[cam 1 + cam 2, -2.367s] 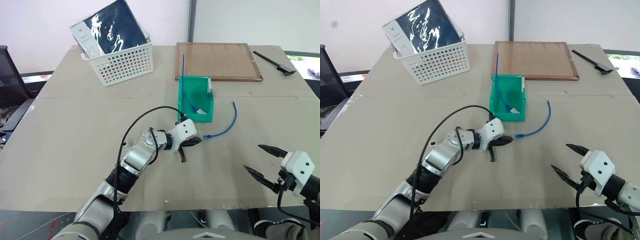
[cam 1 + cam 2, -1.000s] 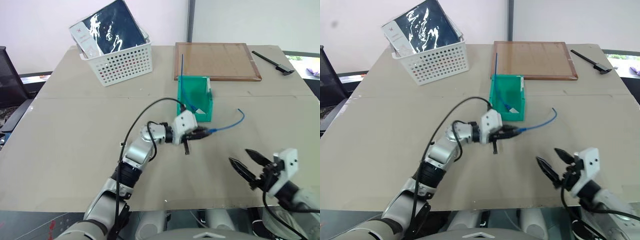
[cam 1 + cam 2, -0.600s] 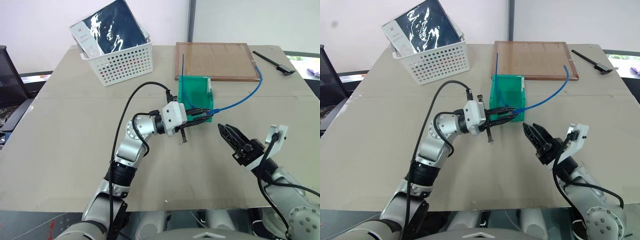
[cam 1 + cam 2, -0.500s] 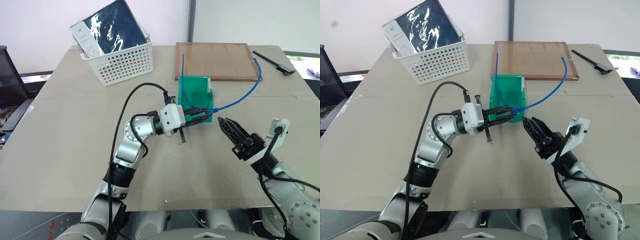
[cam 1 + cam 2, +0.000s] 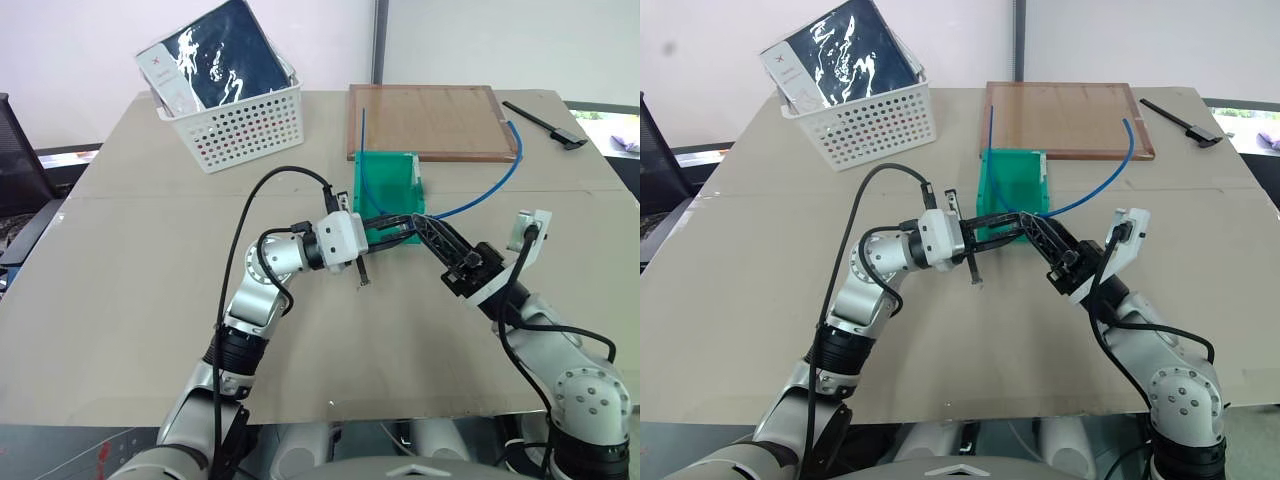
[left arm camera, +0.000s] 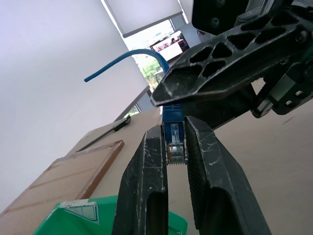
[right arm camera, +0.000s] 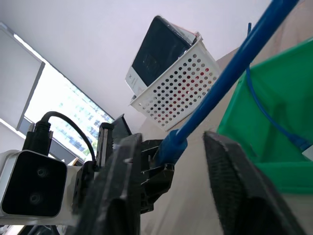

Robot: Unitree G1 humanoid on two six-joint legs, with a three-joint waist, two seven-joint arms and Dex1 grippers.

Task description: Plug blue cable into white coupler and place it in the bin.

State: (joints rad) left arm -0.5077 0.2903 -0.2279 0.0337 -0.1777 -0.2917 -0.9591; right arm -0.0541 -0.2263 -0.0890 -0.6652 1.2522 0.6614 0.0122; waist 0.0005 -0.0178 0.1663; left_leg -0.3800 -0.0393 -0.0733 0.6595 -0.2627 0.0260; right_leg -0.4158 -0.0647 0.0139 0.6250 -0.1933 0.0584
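Blue cable [image 6: 174,128] plug pinched in left hand [image 6: 174,147]; right hand [image 7: 176,161] spread around it.

left gripper [image 5: 400,226] clamped tight, reaching right; right gripper [image 5: 428,232] angled up-left to meet it, fingers slightly parted.

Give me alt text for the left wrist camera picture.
Two black fingers of the left gripper pinch the clear plug of the blue cable, whose free end arcs up against a pale wall. The right gripper hangs just beyond it, above a tan table.
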